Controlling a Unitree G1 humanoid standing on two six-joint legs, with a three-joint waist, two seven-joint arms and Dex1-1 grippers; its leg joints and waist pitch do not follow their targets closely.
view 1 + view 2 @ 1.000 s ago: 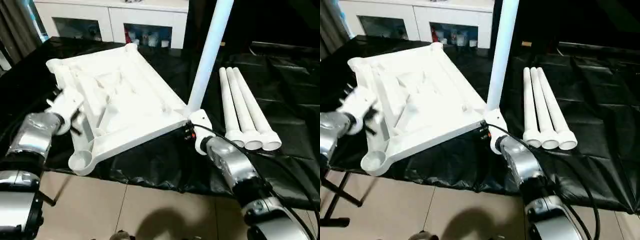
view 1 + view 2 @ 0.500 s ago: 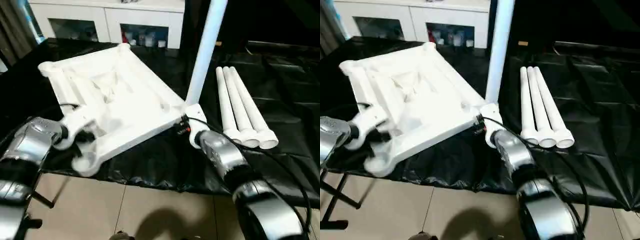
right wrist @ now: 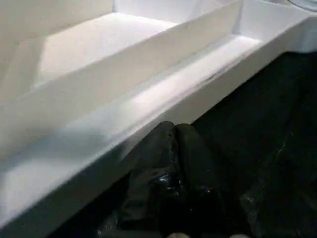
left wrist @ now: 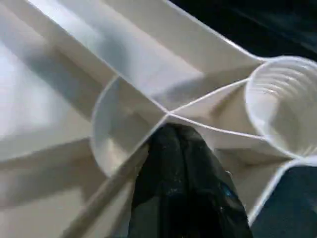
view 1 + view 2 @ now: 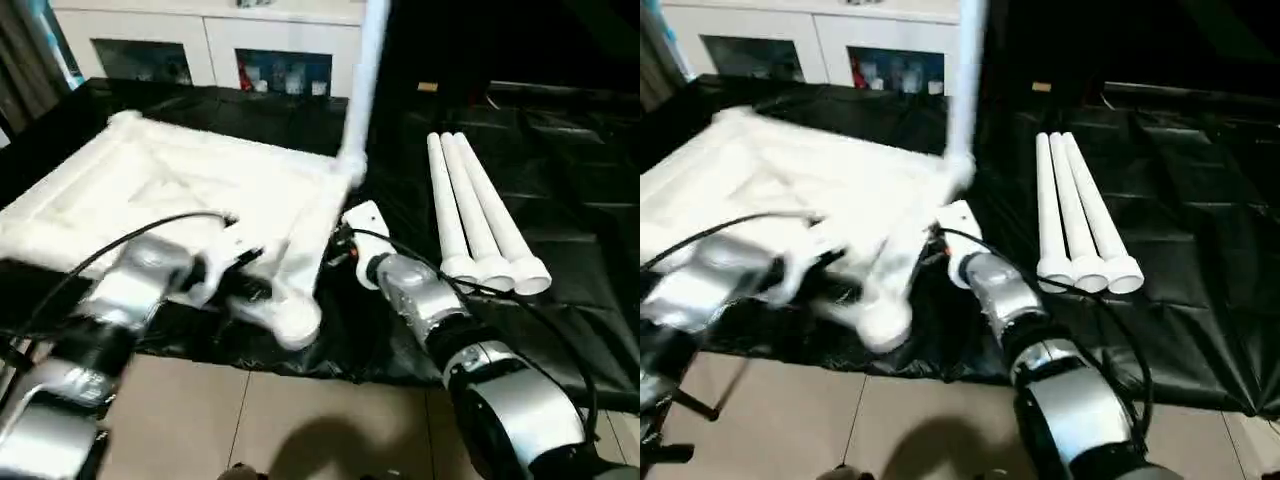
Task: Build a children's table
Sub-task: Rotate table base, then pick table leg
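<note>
- The large work table covered in black sheeting [image 5: 560, 180] carries everything; behind its far edge stands a white cabinet with glass doors [image 5: 200, 50], and below its near edge pale floor tiles [image 5: 300, 420] show.
- The children's table, a small white plastic rectangular top with rounded corner sockets [image 5: 180, 200], lies ribbed underside up on the left half of the work table, with one near corner socket short of the near edge. One long white tubular leg [image 5: 365, 70] stands upright in its far right corner socket.
- Three loose white tubular legs [image 5: 480, 210] lie side by side on the right half of the sheeting, well apart from the top.
- My left gripper [image 4: 181, 163] has its two black fingers pressed together against the ribs, just beside the empty near corner socket [image 4: 280, 109]; I judge it is gripping a rib.
- My right gripper [image 3: 176, 148] has its fingers closed together too, tips against the outer side wall of the top at its right edge, holding nothing that I can make out.
- Risk, as I judge it: with only a rib gripped, a push could slide the top over the near edge and tip it to the floor, or lever the standing leg out of its socket. The slick, creased sheeting would help it slip.
</note>
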